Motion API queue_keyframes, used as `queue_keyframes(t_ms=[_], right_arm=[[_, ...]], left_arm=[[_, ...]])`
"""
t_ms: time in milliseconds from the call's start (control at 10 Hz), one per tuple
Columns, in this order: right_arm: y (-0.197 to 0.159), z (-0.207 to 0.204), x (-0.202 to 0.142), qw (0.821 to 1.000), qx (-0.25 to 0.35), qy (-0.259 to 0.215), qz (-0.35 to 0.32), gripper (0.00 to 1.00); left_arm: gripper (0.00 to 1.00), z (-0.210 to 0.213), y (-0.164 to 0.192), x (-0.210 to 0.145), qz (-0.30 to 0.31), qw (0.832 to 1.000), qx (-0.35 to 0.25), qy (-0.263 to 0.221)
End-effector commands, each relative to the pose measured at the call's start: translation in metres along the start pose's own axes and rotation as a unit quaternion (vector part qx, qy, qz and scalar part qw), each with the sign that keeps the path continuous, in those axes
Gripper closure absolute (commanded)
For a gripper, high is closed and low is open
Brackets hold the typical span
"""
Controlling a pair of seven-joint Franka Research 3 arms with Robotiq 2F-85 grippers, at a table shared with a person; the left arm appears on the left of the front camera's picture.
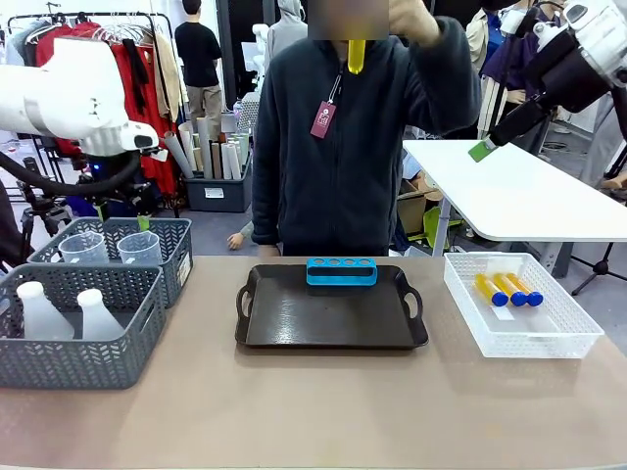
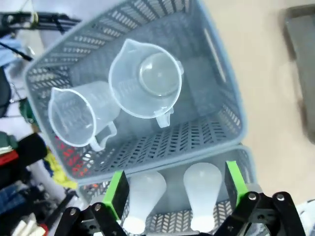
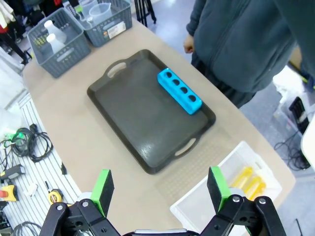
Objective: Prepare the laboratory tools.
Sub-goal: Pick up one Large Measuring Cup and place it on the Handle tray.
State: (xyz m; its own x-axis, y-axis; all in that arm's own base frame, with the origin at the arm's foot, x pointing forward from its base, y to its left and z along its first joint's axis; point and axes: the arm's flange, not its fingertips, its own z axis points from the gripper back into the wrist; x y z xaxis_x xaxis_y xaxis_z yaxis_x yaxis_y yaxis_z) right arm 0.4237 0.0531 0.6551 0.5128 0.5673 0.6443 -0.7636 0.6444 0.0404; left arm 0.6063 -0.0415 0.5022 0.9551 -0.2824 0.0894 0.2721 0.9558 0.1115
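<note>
The left claw [image 2: 175, 189] hangs spread wide, two conical flasks [image 2: 202, 196] in the nearer grey basket [image 1: 88, 362], upright, necks toward it; beakers [image 2: 145, 78] beneath it in the one just beyond, mouths up. The right claw [image 3: 160, 189], also spread, hovers high to the right of the empty blue rack [image 3: 179, 91]. Judged barely begun: tubes [image 1: 506, 290], flasks, beakers not yet placed.

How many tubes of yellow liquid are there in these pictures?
4. Three tubes lie side by side in the white basket on the robot's right; the fourth tube is held up in the person's hand.
</note>
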Motion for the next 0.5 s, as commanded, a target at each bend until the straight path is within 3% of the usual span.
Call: queue_keyframes(t_ms=[0,400], right_arm=[[-0.001,0.001,0.0,1.0,0.005,-0.004,0.004,0.0],[-0.001,0.001,0.0,1.0,0.005,-0.004,0.004,0.0]], left_arm=[[0.0,-0.008,0.0,0.006,0.023,1.0,0.005,0.01],[0.0,-0.053,0.012,0.014,0.052,0.998,-0.008,0.017]])
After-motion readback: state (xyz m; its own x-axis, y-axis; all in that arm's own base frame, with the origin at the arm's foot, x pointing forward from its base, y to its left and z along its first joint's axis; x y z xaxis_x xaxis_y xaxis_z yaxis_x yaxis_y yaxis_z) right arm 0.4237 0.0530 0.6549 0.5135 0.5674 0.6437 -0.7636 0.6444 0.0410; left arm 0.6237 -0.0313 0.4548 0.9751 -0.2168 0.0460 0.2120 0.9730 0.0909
